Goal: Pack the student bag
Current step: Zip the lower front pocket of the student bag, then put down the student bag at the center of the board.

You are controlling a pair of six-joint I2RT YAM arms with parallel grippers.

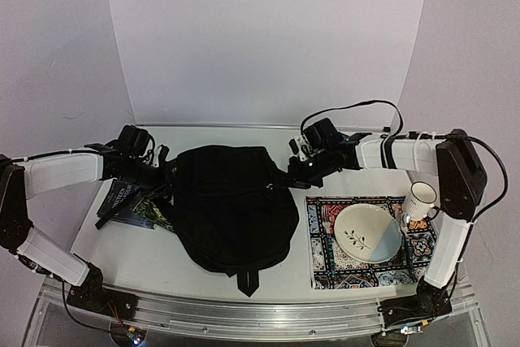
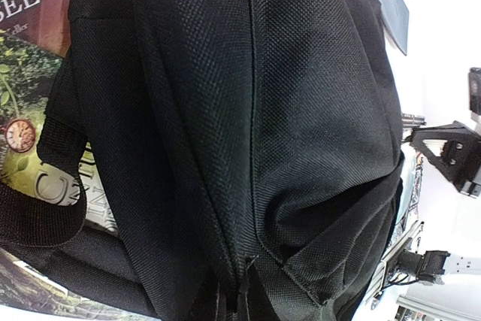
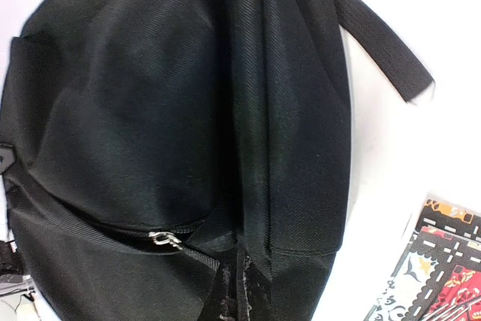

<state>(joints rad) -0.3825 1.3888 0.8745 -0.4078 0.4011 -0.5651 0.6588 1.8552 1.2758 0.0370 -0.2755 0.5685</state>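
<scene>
The student bag (image 1: 231,205), a large black fabric backpack, lies flat in the middle of the table. My left gripper (image 1: 166,173) is at its upper left edge and my right gripper (image 1: 297,170) is at its upper right edge. In the left wrist view the bag (image 2: 225,110) fills the frame and the gripper (image 2: 237,300) is pinched shut on a seam fold. In the right wrist view the gripper (image 3: 245,291) is shut on the bag's (image 3: 165,110) fabric beside a silver zipper pull (image 3: 164,240). The zipper looks closed.
Books (image 1: 123,202) lie at the bag's left, partly under it, and also show in the left wrist view (image 2: 30,73). At the right, a patterned mat (image 1: 325,262) holds a plate (image 1: 368,232), with a white mug (image 1: 420,199) beside it. A loose strap (image 3: 383,43) lies on the table.
</scene>
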